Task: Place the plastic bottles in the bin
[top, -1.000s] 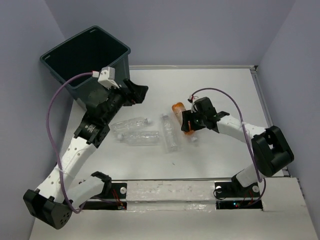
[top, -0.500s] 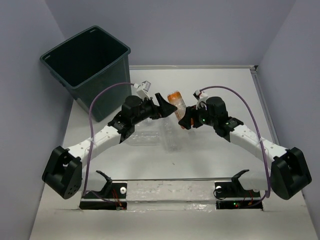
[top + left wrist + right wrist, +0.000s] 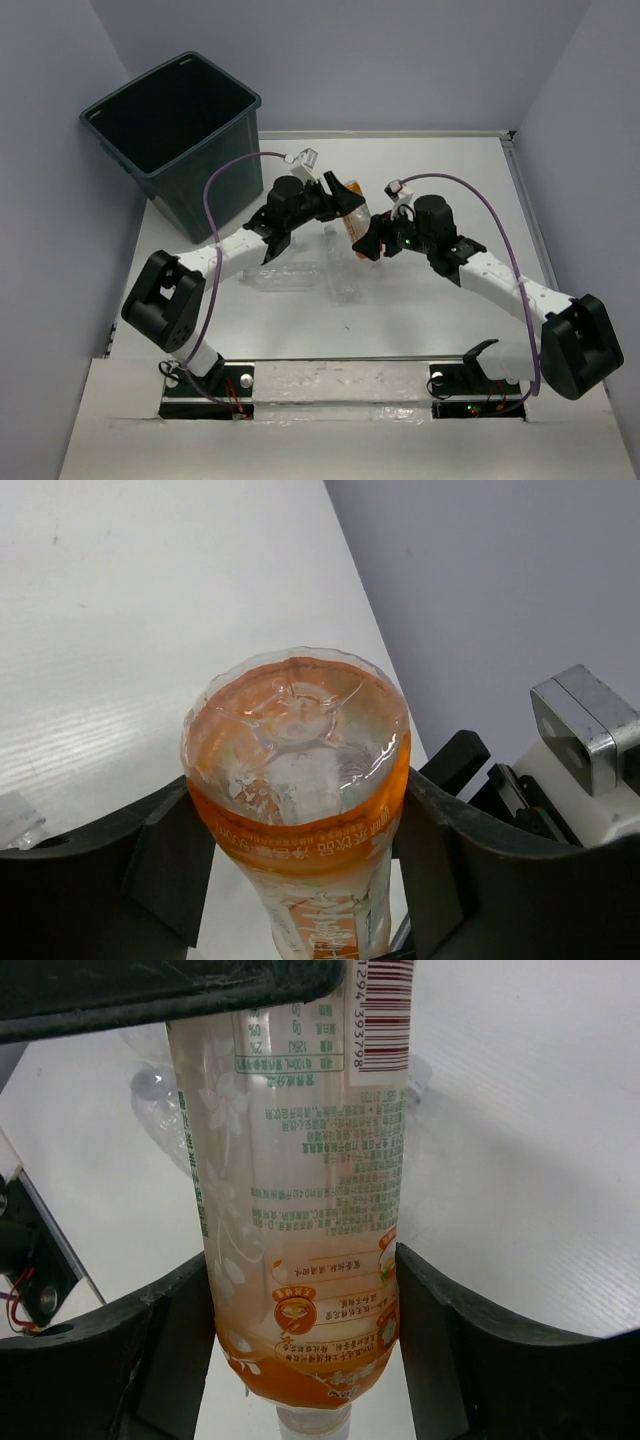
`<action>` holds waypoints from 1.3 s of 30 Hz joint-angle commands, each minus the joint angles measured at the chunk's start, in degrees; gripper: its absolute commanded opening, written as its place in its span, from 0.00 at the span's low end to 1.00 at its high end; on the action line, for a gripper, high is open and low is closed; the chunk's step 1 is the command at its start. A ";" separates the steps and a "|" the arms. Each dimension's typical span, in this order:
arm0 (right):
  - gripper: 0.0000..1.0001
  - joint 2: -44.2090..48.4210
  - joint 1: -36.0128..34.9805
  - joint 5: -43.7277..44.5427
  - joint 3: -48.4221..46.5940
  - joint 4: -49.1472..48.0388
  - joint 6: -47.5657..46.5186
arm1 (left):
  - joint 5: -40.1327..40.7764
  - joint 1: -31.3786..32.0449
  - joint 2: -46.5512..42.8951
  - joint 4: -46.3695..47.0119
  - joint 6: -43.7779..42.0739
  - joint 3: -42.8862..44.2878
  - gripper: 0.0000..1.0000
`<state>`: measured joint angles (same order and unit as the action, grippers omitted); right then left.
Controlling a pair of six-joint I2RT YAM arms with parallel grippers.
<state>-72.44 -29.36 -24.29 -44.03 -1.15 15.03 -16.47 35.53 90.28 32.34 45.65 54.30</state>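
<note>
**Orange bottle gripped at both ends, mid-frame**

The left gripper (image 3: 339, 192) has its jaws pressed on both sides of the orange bottle (image 3: 353, 222) at the base end. The right gripper (image 3: 368, 241) clamps the neck end. The bottle is off the table (image 3: 450, 300) at frame centre. Its long axis runs nearly top to bottom in the overhead view, with the base toward the top and the neck toward the bottom, a little right.

There is one orange bottle, with two grippers on it. Below it lie two clear bottles (image 3: 288, 277) that I can count. One lies left-right and the second points up-down. The left arm (image 3: 235, 245) covers part of that patch.

One bin (image 3: 195, 185) stands upper left, mouth up, near the left arm. Bare table shows between the grip and the bin. A wider stretch runs to the upper right, up to the far edge and the right rail (image 3: 520, 200).
</note>
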 commanded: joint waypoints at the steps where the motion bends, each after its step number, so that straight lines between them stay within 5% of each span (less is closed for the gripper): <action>1: 0.54 1.52 -0.43 -1.46 0.26 -4.03 0.27 | 3.28 -0.11 -2.83 6.16 -2.49 4.32 0.64; 6: 0.90 2.04 -0.43 0.56 0.79 -4.21 -0.26 | 6.36 -3.43 -10.01 4.76 -3.99 3.18 0.52; 9: 0.96 1.96 -0.43 0.56 0.79 -4.21 -0.44 | 5.49 -8.87 -14.58 1.60 -4.42 4.75 0.51; 15: 0.96 1.00 -0.43 0.30 0.97 -4.65 -0.44 | 6.27 -18.99 -21.63 -9.73 -8.37 17.55 0.51; 21: 0.95 -4.36 -1.05 2.41 -3.15 1.05 -1.75 | 23.47 -25.59 -22.43 -24.50 -18.30 36.02 0.51; 30: 0.96 -14.56 -6.14 7.94 -8.52 10.37 -4.92 | 45.90 -30.25 -18.30 -24.08 -30.78 36.76 0.52; 32: 0.97 -16.40 -6.75 8.47 -10.01 12.31 -5.27 | 48.37 -31.13 -17.16 -23.38 -32.55 36.05 0.56; 35: 0.97 -18.96 -8.24 7.60 -11.07 12.84 -5.80 | 47.15 -32.28 -15.40 -23.98 -31.85 36.22 0.90; 39: 0.98 -19.49 -8.78 6.63 -11.69 12.66 -5.18 | 45.21 -32.19 -16.01 -24.16 -30.97 34.65 0.99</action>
<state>-92.01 -36.99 -17.72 -53.39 9.89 10.92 27.38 3.51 76.88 6.59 15.79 89.82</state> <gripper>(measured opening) 0.974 0.982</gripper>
